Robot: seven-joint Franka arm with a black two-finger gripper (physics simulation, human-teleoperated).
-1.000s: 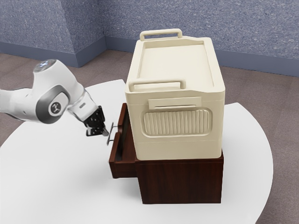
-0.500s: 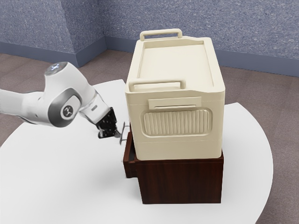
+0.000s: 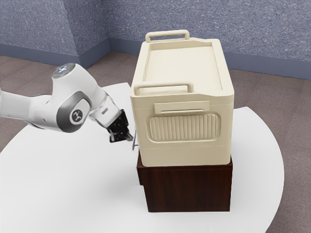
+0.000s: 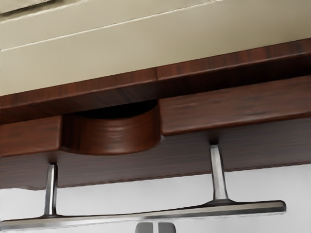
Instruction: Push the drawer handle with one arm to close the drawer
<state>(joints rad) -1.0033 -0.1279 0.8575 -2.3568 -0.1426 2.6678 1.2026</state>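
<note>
Drawer handle [image 4: 146,215] lay just ahead of the claw [image 3: 130,138], its metal bar running crosswise close by the fingertips [image 4: 166,227]. The claw was drawn in narrow, both tips side by side with a slim gap. Beyond the handle from the claw, the wooden drawer [image 4: 233,107] stood slightly out from its cabinet [image 3: 187,189], which bore a cream box [image 3: 182,153]. Below the claw spread the white table [image 3: 73,184].
</note>
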